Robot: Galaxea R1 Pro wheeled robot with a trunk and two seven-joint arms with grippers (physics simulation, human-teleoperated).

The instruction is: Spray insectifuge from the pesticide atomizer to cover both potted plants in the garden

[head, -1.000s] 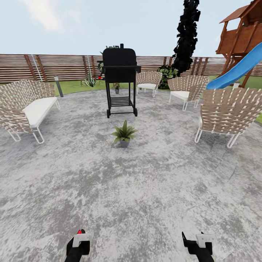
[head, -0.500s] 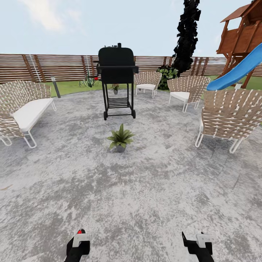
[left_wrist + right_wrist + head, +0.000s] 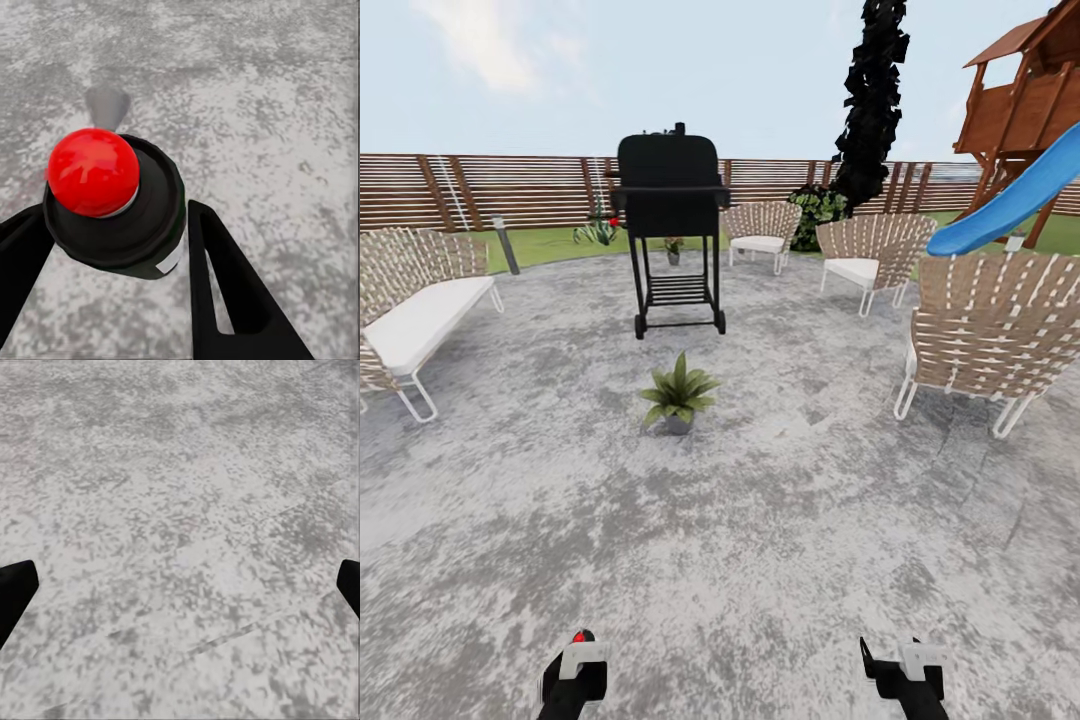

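Dark atomizer, glossy red top.

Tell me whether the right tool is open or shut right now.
Open. In the right wrist view its fingertips sit at opposite edges, nothing but grey paving between them.

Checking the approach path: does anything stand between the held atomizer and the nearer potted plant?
Nothing visible does. The left gripper holds the pesticide atomizer, and only bare patio lies ahead to the potted plant. The grill stands beyond it.
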